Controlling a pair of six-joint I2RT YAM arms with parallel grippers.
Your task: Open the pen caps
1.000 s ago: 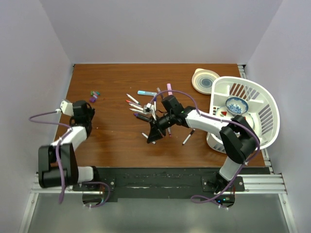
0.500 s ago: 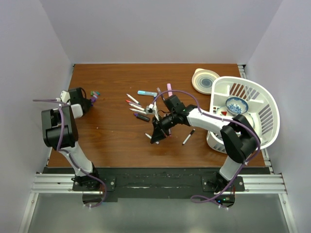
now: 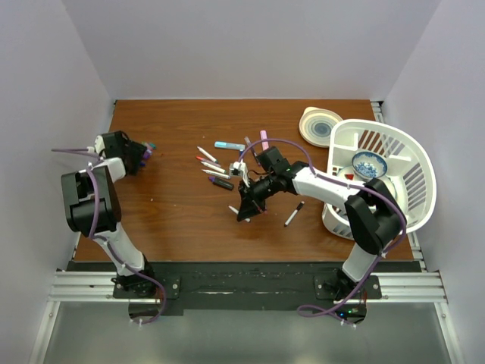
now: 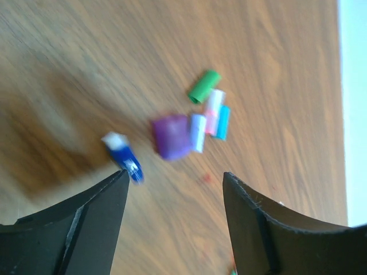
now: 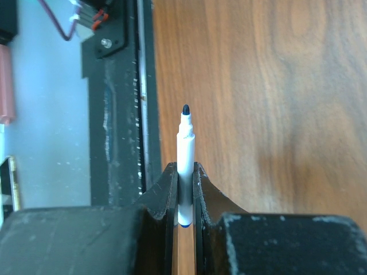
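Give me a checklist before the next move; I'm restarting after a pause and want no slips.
1. Left gripper open: ok.
2. Blue cap clear of that gripper: ok. Settled on the table: cannot tell, blurred.
3. Right gripper shut on the pen: ok.
4. Tip of that pen bare, cap off: ok.
5. Other pens on the table all uncapped: cannot tell, too small.

The wide-spread tool (image 4: 175, 180) hovers above a cluster of loose pen caps (image 4: 171, 136).
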